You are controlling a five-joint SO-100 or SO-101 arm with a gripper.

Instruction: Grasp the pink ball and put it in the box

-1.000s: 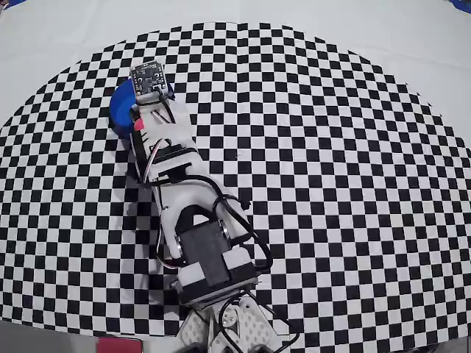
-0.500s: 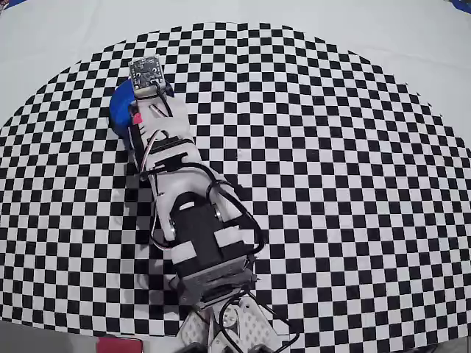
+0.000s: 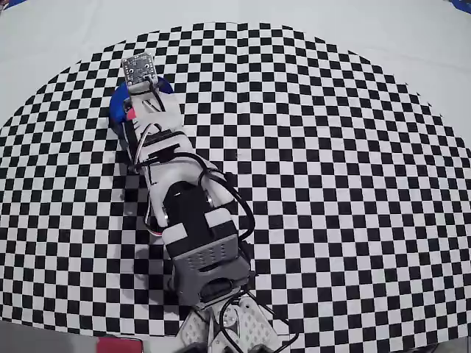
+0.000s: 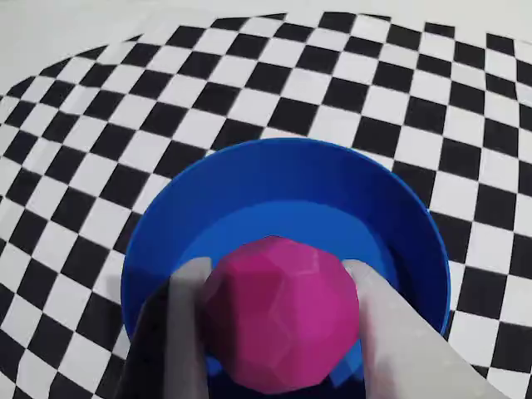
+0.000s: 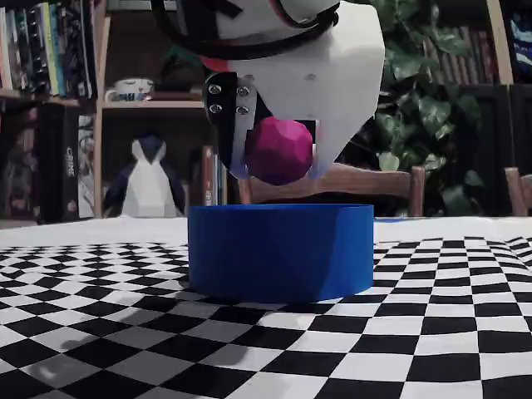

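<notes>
The fingers are clenched on the pink ball, one pale finger pressing each side of it in the lower middle of the wrist view. The ball is faceted and matte magenta, and it hangs directly over the open mouth of the box, a round, bright blue tub whose rim rings it on all sides in that view. In the fixed view the ball sits in the upper centre of the frame, clear of the box below it, with a gap showing between the ball's underside and the blue rim, so it is held above the tub rather than resting in it. In the overhead view the arm stretches from the bottom centre up toward the upper left, covering most of the box, of which only a blue edge shows. The box stands on a black-and-white checkered surface. Behind it in the fixed view are a toy penguin and bookshelves at left, and a leafy plant at right.
</notes>
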